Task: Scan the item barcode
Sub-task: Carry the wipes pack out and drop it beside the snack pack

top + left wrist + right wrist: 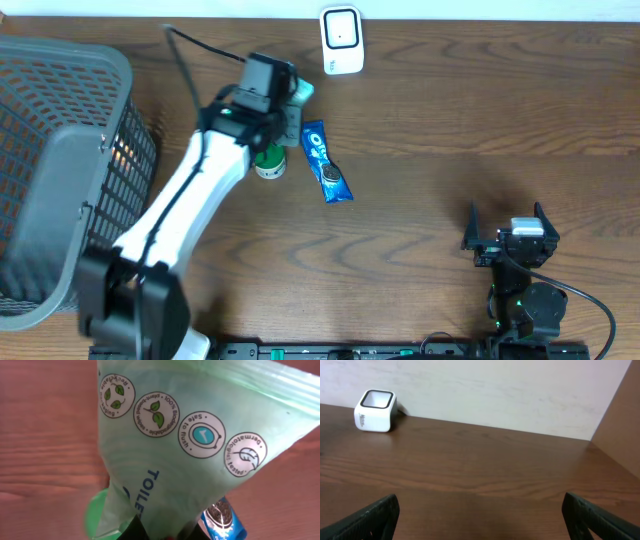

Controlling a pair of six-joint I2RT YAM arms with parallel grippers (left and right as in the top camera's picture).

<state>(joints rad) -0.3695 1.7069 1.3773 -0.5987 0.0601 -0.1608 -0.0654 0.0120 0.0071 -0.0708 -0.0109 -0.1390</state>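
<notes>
Half the job looks done: the left gripper (162, 532) is pinched shut on the green wipes packet (190, 460), held near the desk's far edge beside the scanner (341, 40), barcode yet to be presented, while the right gripper (480, 520) sits wide open.

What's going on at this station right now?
The left pincer is shut on a green wipes pouch, holding it over the table beside an Oreo pack and a small green and white item. The pouch is short of the white scanner at the back edge, so nothing is scanned yet. The right pincer sits open and empty. A grey basket stands left.
</notes>
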